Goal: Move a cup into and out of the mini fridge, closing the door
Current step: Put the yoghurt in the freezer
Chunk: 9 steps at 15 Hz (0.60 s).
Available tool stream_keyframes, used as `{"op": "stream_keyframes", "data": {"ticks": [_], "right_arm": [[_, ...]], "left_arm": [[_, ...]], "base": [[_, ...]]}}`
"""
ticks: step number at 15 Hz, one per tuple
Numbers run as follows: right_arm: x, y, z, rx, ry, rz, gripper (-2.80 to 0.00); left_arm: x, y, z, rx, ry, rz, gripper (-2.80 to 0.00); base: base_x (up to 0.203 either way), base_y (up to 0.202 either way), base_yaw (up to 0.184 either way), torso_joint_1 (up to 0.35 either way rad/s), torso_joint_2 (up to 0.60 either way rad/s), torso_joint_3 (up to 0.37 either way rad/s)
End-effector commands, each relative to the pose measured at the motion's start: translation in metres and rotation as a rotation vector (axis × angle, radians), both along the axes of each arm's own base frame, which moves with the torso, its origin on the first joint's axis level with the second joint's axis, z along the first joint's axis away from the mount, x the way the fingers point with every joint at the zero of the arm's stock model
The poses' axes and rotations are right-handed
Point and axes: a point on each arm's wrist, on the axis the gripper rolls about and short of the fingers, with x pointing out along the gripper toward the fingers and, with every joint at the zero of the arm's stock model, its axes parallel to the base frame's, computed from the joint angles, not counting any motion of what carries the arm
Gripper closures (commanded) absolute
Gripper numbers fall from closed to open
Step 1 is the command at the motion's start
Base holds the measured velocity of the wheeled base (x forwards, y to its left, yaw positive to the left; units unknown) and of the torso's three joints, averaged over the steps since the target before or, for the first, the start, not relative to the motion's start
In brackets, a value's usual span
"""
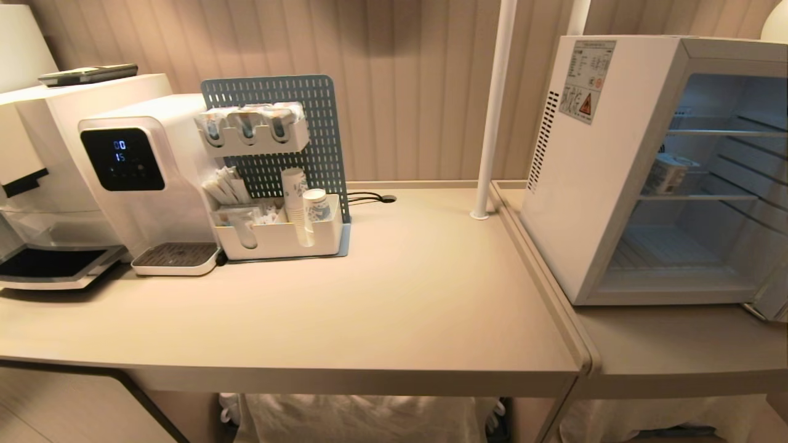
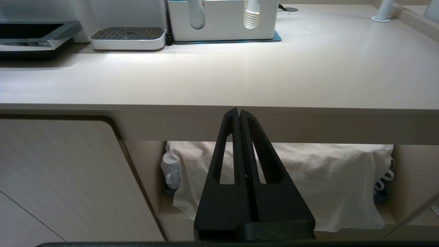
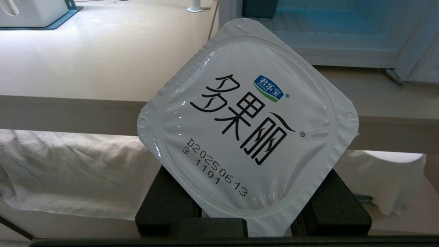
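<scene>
White boxy mini fridge (image 1: 591, 184) seen at counter's (image 1: 394, 295) right end, pale door (image 1: 772, 301) swung open, only sliver visible at right edge. White foil-lidded cup (image 3: 247, 133) with black lettering pinched between right gripper (image 3: 253, 206) fingers, held below counter edge, in front of fridge. Second white carton (image 1: 668, 173) seen on middle wire shelf. Left gripper (image 2: 239, 115) parked below counter edge, black fingers pressed together, nothing held.

1. Cup (image 3: 247, 133): white, square foil lid with black characters and a blue-green logo; tilted corner-up, below counter level in front of the fridge.
2. Mini fridge (image 1: 591, 203): white, wire shelves, warning sticker on its side; stands open on the right-hand counter.
</scene>
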Motion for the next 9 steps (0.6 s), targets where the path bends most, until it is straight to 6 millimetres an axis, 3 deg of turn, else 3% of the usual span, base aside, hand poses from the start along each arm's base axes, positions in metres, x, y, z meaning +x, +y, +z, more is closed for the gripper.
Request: {"op": "stream_keyframes", "data": {"ticks": [1,9], "right_arm": [[0.0001,0.0,0.0,-0.001,0.002,0.0,0.0],[0.0001,0.0,0.0,-0.002,0.002,0.002,0.0]], "left_arm": [[0.0,0.0,0.0,0.0,0.0,-0.001,0.0],[0.0,0.0,0.0,0.0,0.0,-0.001,0.0]], "base": [[0.0,-0.194,0.002,0.004,0.0,0.002],[0.0,-0.197,-0.001,0.003,0.0,0.001]]}}
